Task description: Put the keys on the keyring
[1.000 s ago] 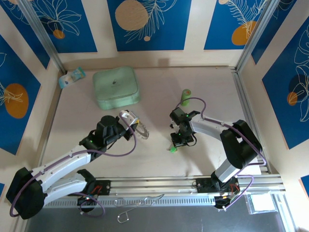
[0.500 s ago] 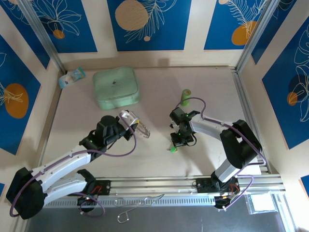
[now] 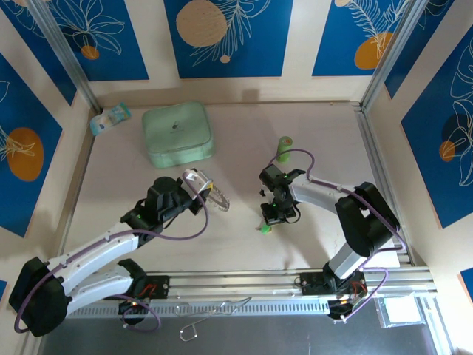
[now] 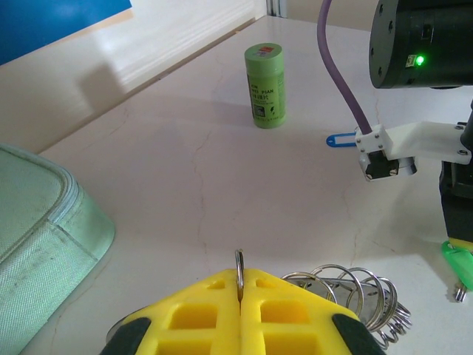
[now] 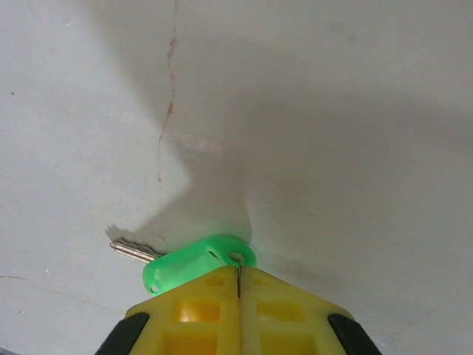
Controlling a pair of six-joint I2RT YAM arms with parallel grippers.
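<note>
L gripper [image 4: 239,285], center-left in top view, jaws pressed shut on keyring [image 4: 355,292] wire. R gripper [image 5: 238,285], center, pinches green key [image 5: 196,262] by its head. Blue key [image 4: 340,139] lies free. Step: grasp done, approx. Next: bring the key's hole to the ring's end, precisely.

Our keyring and two keys, none of them joined.
We see the silvery keyring [image 4: 355,292], a bunch of wire coils, with one loop standing upright in the closed yellow pads of the left gripper [image 4: 239,279]. The green key [image 5: 194,263] sits on the pale table [image 5: 332,111] with its short shaft pointing left. The blue key [image 4: 338,139] lies flat, well apart.
</note>
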